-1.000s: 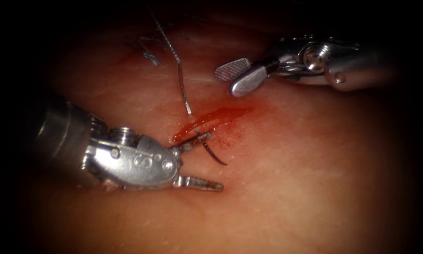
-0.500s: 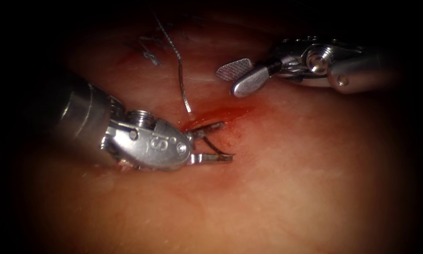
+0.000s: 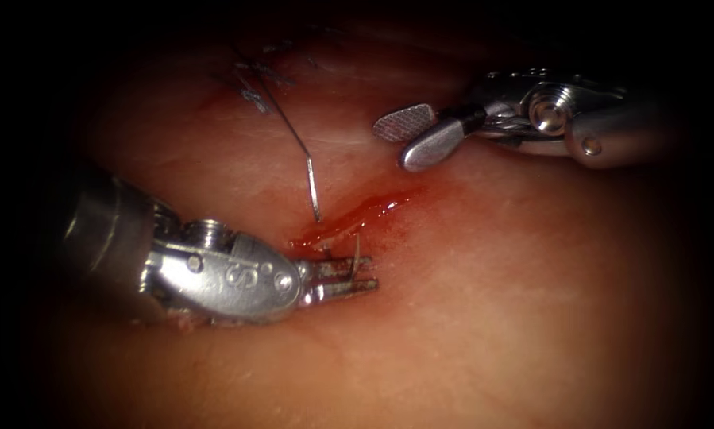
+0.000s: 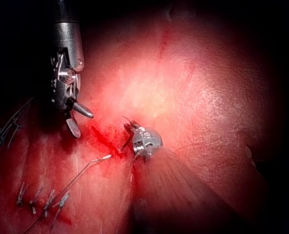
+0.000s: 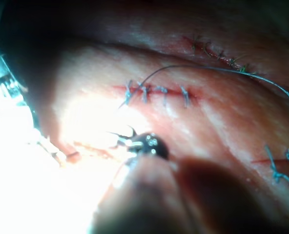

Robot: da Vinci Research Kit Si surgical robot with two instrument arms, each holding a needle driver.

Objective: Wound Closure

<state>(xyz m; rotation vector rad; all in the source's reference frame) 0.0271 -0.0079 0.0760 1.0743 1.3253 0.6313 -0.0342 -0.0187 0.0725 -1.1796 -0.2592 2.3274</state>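
Currently, the needle (image 3: 357, 253) is being pinched by the left tool (image 3: 349, 280), jaws pressed together, just in front of the cut (image 3: 349, 214), probably for control. How much of it is lying in the tissue (image 3: 492, 318) is being hidden. The right tool (image 3: 408, 135) is being held spread, empty, well apart.

engraved "S" mark, left pincer (image 3: 355, 275) housing

The curved steel needle (image 3: 357, 256) is held just in front of the short open cut (image 3: 349, 214) by the left arm's jawed tool (image 3: 347, 278); the right arm's tool (image 3: 408, 137) is set well apart, behind.
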